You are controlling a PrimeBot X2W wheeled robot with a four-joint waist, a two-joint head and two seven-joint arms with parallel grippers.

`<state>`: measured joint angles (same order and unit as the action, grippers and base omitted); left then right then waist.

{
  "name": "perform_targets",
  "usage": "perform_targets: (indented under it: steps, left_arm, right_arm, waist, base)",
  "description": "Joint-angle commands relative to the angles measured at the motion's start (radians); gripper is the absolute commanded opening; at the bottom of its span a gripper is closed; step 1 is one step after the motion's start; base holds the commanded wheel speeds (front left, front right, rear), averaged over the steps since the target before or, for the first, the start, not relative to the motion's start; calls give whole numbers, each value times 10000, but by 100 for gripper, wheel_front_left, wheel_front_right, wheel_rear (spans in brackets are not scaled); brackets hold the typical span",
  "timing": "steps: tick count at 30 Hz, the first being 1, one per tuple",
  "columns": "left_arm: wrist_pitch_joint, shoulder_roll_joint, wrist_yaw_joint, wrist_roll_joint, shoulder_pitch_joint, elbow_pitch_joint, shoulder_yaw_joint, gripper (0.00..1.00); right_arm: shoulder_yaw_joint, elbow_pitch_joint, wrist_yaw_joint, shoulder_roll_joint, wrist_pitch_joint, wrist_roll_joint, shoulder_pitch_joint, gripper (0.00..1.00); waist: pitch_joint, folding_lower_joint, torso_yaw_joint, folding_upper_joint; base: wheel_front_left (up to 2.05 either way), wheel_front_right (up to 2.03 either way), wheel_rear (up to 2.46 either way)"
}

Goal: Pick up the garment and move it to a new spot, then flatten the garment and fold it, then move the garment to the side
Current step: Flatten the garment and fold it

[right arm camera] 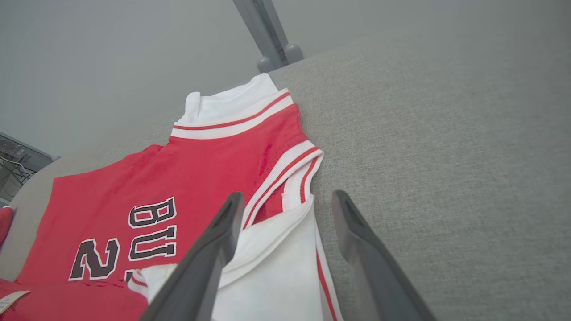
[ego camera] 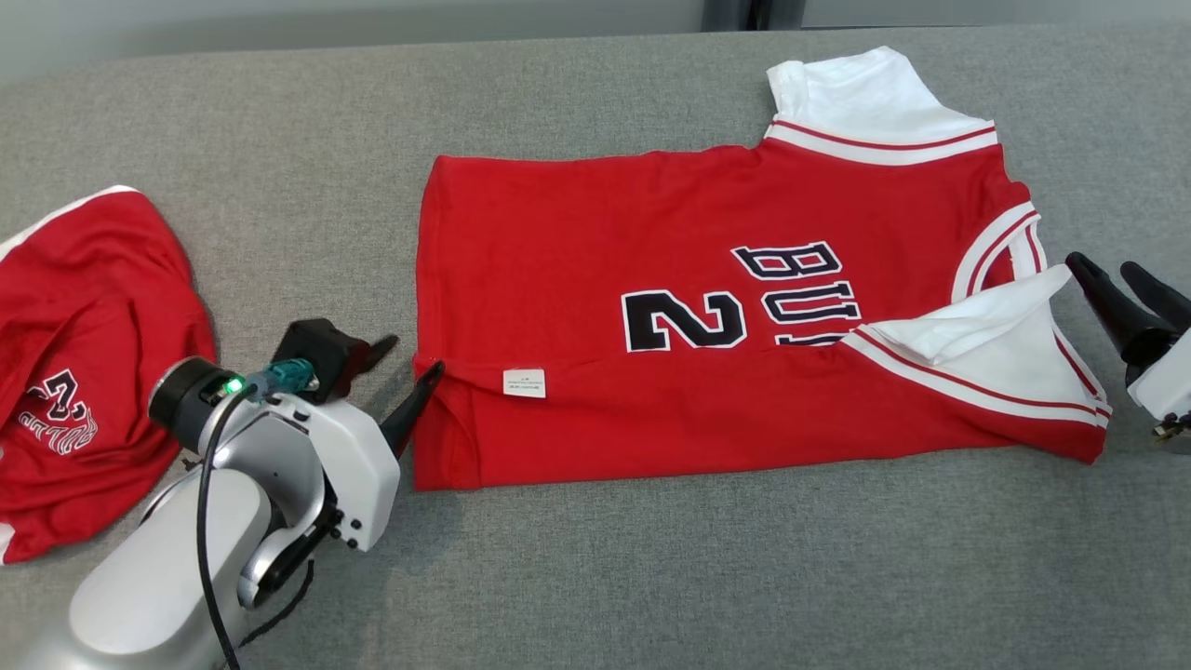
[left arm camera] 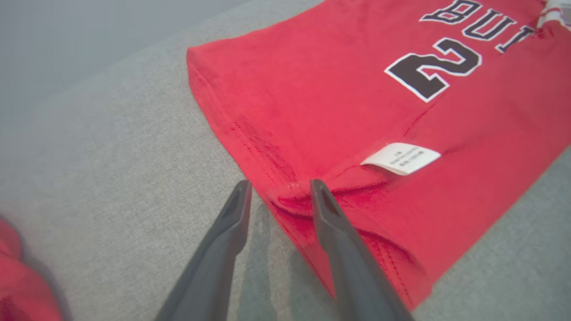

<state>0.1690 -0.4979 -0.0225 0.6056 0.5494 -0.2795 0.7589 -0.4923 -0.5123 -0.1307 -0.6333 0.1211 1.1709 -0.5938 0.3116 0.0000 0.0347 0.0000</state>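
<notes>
I've got red fabric jersey [ego camera: 577, 242] w/ white sleeves, black "2" print, flat on grey fabric surface [ego camera: 651, 577], near edge folded over.

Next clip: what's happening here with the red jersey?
A two-armed robot is folding a red jersey laid flat on the grey surface. Its near long edge is already folded over, with the white label showing. The left gripper sits at the hem end and the right gripper at the sleeve end, both open and gripping nothing. A second red garment lies crumpled to the left.
</notes>
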Motion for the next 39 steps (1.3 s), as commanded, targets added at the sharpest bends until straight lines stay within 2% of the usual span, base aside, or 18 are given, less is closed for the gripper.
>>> perform_targets:
  steps: [1, 3, 6, 11, 15, 18, 23, 27, 30, 34, 39]
  left_arm:
    - [-216, -24, 179, -96, 247, -35, -128, 100]
    - [-460, 96, 461, -153, 205, -28, -245, 100]
    - [-644, 86, 815, -323, 166, 100, -326, 100]
    - [-1546, 174, 1913, -545, -52, 433, -895, 100]
    - [-2679, 500, 2828, -380, -422, 679, -1596, 100]
    - [-3599, 840, 3376, -255, -888, 772, -2025, 100]
    - [-4289, 1460, 3831, -285, -1740, 837, -2666, 100]
    - [-4352, 2265, 3917, -916, -2557, 1343, -3513, 100]
    - [-4334, 2953, 3695, -1710, -3279, 1702, -4136, 100]
    - [-4338, 3684, 3227, -2708, -4047, 1760, -4791, 100]
    - [-4339, 4191, 2728, -3476, -4596, 1499, -5436, 100]
  right_arm:
    - [15, -98, -1, -33, -192, -53, -110, 100]
    - [11, -198, -1, -67, -525, -211, -79, 100]
    - [-154, -479, -1, -240, -1254, -1093, -124, 100]
    - [148, -736, -1, 174, -2929, -2419, -89, 100]
    - [452, -866, -1, 563, -3689, -4000, 271, 100]
    - [1268, -861, -1, 1074, -3864, -5322, 682, 100]
    - [3588, 643, 1, 2380, -3874, -7502, 1992, 100]
    - [5432, 2238, -1, 3684, -3870, -9204, 3164, 100]
    - [6297, 3309, 1, 4502, -3870, -9990, 3913, 100]
    - [6737, 4033, 1, 5182, -3871, -10531, 4664, 100]
    - [6810, 4191, 1, 5472, -3872, -10735, 5029, 100]
  waist:
    - [-97, 0, -16, 0]
    - [-218, 0, -26, 0]
    - [-424, 0, -32, 0]
    - [-820, 0, -128, 0]
    - [-1197, 0, -227, 0]
    - [-1476, 0, -304, 0]
    - [-1826, 0, -393, 0]
    - [-1975, 0, -378, 0]
    - [-2057, 0, -328, 0]
    - [-2161, 0, -301, 0]
    - [-2226, 0, -306, 0]
  base:
    - [0, 0, 0]
    - [0, 0, 0]
    - [0, 0, 0]
    - [0, 0, 0]
    - [0, 0, 0]
    - [0, 0, 0]
    - [0, 0, 0]
    - [0, 0, 0]
    - [0, 0, 0]
    - [0, 0, 0]
    - [0, 0, 0]
